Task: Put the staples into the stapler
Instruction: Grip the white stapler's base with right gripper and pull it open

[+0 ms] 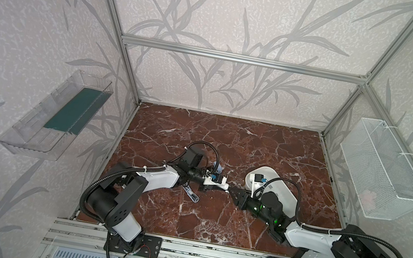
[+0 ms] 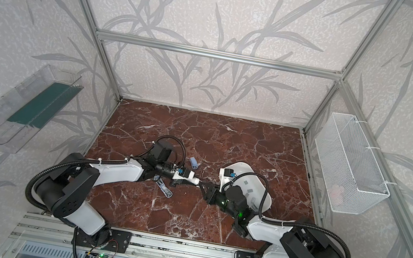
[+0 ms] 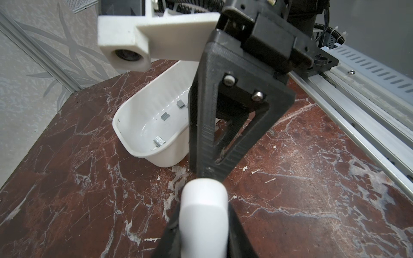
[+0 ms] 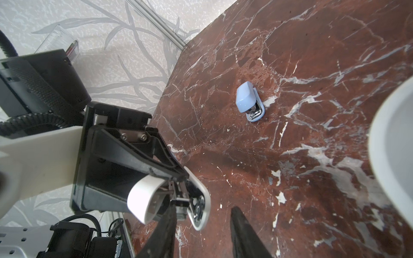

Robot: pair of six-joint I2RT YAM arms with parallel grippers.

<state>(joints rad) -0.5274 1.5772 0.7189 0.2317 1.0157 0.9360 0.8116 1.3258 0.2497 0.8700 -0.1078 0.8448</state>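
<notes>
Marble surface (image 1: 229, 139): red-brown veined slab, and in both top views the two arms meet near its middle, the left one in from 8 o'clock, the right one from 4 o'clock.
Left claw (image 3: 203, 236): clamped tight on the white stapler (image 4: 143, 198), carrying it above the marble with its nose toward 3 o'clock, straight at the other arm.
White stapler: hinged open. The right wrist view shows the cover lifted away from the base, with the metal channel bare between them.
Right claw (image 4: 203, 212): jaws parted, marble showing between the two black fingers (image 4: 243, 232), and nothing seen in the gap. One finger sits right at the stapler's open mouth; whether it touches, cannot tell.
Staples (image 3: 159, 141): small grey strips, lying apart from one another on the floor of the white tray (image 3: 165, 159).
White tray: resting on the surface at about 3 o'clock from the middle, partly under the right arm.
Blue stapler (image 4: 247, 98): a small one, lying on the marble at roughly 12 o'clock from the left claw, apart from both claws.
</notes>
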